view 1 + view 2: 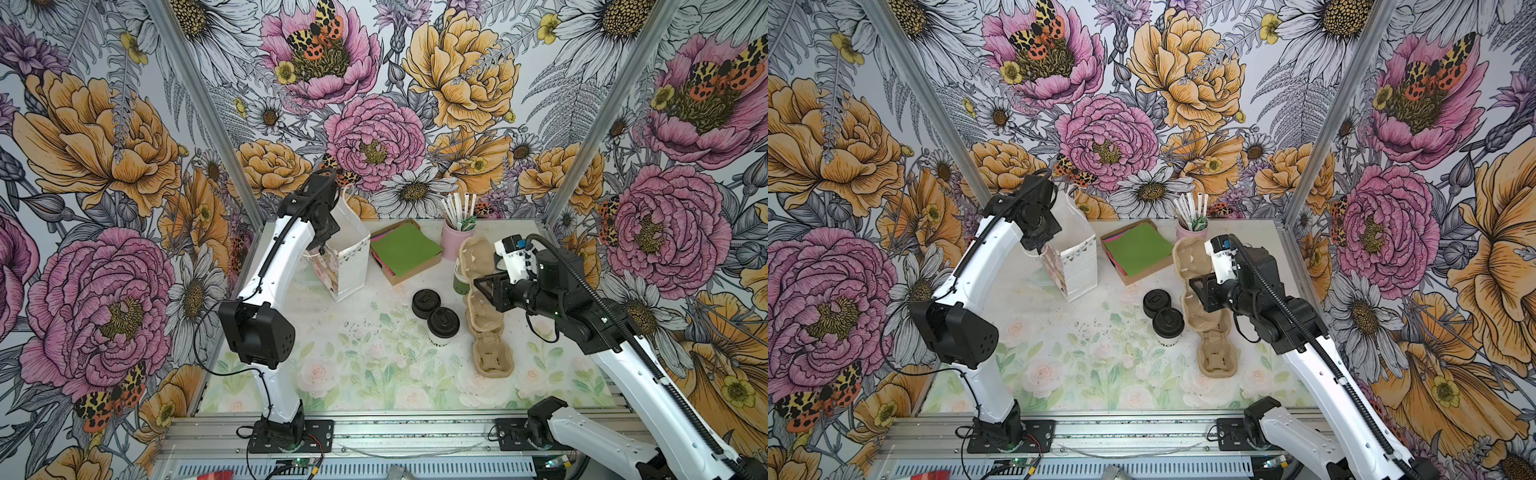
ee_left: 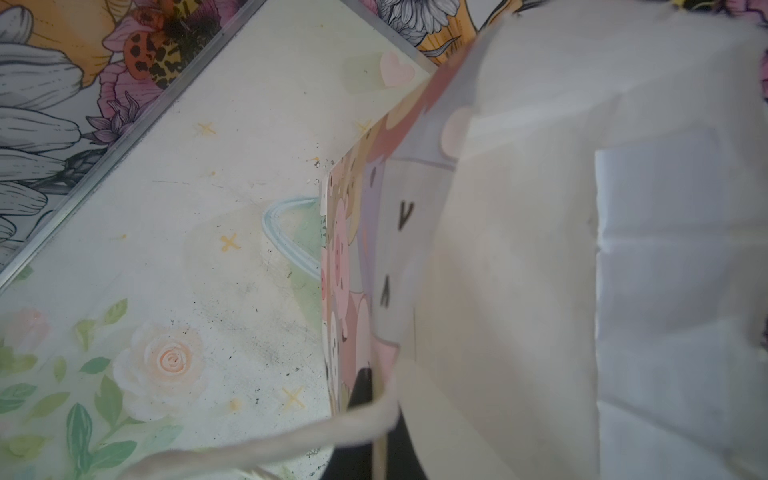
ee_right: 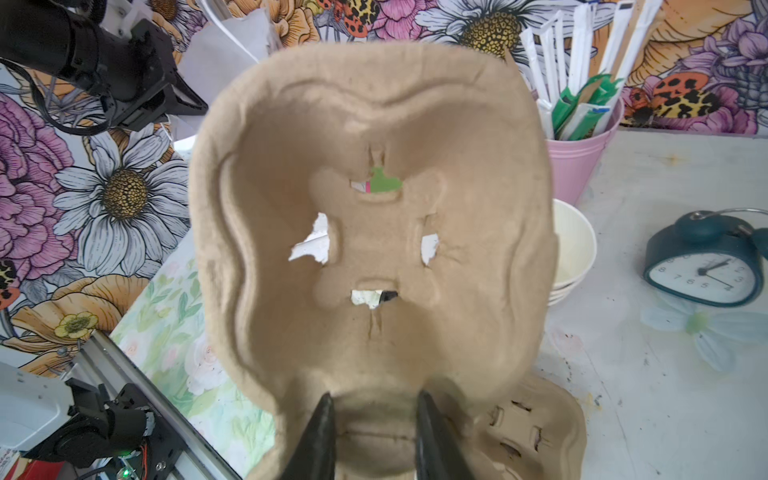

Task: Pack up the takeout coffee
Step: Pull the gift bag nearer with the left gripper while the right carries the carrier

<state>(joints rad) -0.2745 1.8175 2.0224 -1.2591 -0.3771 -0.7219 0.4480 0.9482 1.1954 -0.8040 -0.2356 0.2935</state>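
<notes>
The takeout coffee [image 1: 443, 325] [image 1: 1168, 324], a pale cup under a black sip lid, stands mid-table with no gripper on it. At the back left stands a white paper bag [image 1: 347, 257] [image 1: 1075, 259] [image 2: 540, 208]. My left gripper [image 1: 322, 245] [image 2: 379, 415] is shut on the bag's near wall at the rim, its handle cord [image 2: 291, 440] hanging across. To the right of the coffee, my right gripper [image 1: 478, 286] [image 3: 376, 415] is shut on the middle rib of a brown pulp cup carrier [image 1: 473, 253] [image 3: 374, 232] and holds it tilted up off the table.
A squat pile of black lids [image 1: 426, 303] touches the coffee's far side. Another pulp carrier [image 1: 492, 357] [image 3: 528, 424] lies flat below the held one. At the back are a napkin box [image 1: 405, 249], a pink straw bucket [image 1: 455, 241], stacked paper cups [image 3: 573, 249] and a clock [image 3: 706, 266].
</notes>
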